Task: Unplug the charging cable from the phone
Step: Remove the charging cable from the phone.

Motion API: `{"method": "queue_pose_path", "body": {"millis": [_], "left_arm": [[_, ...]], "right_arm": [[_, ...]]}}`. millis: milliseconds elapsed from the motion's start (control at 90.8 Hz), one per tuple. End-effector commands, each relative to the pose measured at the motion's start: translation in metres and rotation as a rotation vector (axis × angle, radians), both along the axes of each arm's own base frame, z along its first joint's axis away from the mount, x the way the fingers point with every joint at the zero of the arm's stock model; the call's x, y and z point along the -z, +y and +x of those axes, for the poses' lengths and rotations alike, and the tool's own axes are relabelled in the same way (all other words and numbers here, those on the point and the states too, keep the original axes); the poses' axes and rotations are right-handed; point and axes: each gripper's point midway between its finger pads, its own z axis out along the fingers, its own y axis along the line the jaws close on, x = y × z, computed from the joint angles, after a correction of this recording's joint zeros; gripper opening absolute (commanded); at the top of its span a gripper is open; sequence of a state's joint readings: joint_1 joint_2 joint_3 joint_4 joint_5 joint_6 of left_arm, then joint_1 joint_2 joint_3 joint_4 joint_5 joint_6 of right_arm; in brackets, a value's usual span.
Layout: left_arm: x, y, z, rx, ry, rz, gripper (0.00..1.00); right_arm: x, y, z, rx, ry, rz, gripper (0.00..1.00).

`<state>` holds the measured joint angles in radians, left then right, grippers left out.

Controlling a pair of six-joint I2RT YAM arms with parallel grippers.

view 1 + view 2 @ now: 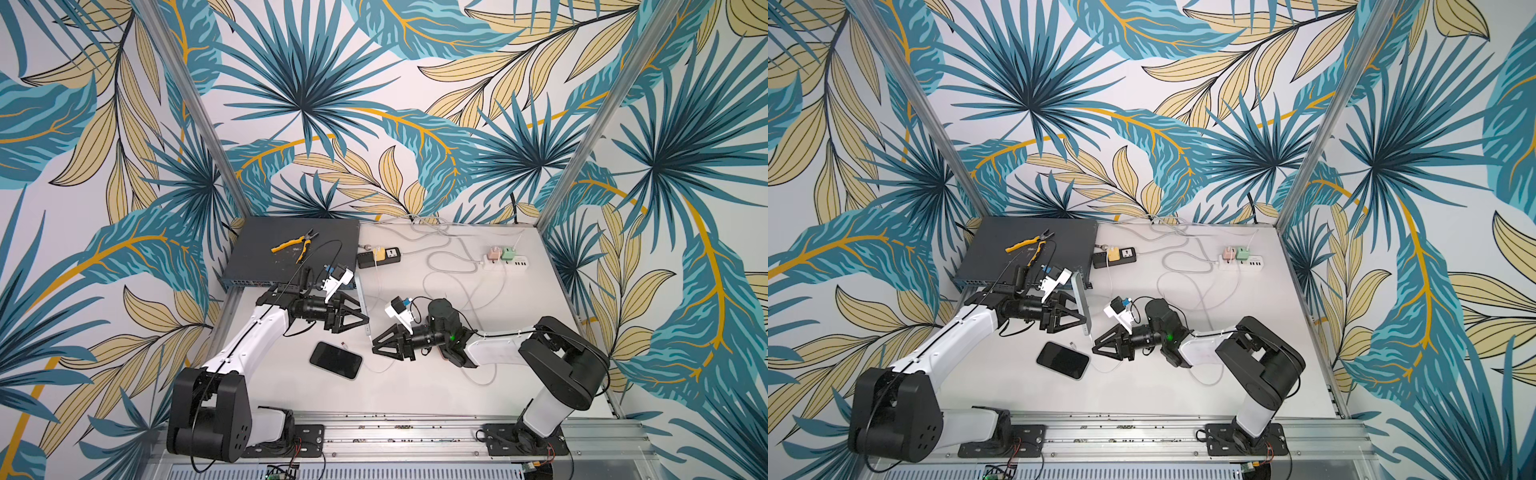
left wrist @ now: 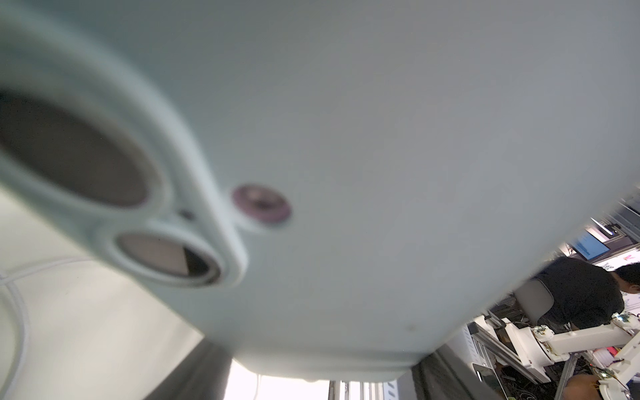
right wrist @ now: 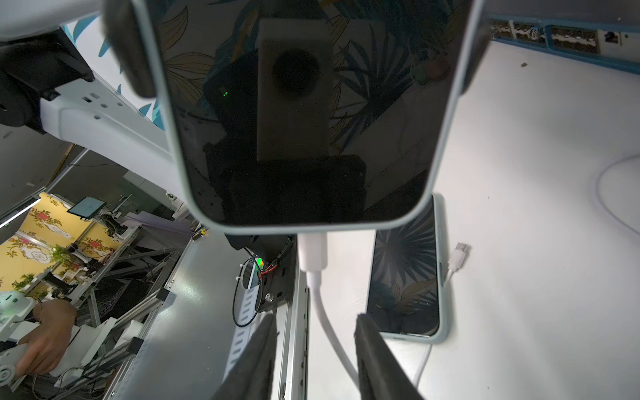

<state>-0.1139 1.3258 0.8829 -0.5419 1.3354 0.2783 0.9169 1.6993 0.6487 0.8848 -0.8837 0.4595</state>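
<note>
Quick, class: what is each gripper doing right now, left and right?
Left gripper: closed, holding the phone.
Right gripper: open, jaws either side of the charging cable, not gripping it.

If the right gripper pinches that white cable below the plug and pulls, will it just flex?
Probably flexes first: the cable curves loosely below its plug. The plug looks short and rigid, likely a firmer hold. The phone, clamped at both edges by the left gripper, should resist the tug.
</note>
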Motion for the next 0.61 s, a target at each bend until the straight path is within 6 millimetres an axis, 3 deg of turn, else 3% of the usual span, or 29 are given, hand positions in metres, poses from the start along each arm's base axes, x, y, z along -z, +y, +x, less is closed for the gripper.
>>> {"method": "queue_pose_path", "body": {"millis": [0, 298, 595], "left_arm": [[-0.0145, 0.0007, -0.0039, 0.018, -0.054, -0.044, 0.00], [-0.0135, 0.0010, -0.0030, 0.015, -0.051, -0.041, 0.00], [-0.0154, 0.0022, -0.0023, 0.011, -0.054, -0.044, 0.00]], "right_arm": [[-0.0007, 0.0060, -0.0034, -0.018, -0.016, 0.010, 0.34], [-0.0006, 0.0083, -0.0032, -0.016, -0.027, 0.009, 0.12], [0.0067, 0.0037, -0.0053, -0.014, -0.028, -0.018, 0.06]]}}
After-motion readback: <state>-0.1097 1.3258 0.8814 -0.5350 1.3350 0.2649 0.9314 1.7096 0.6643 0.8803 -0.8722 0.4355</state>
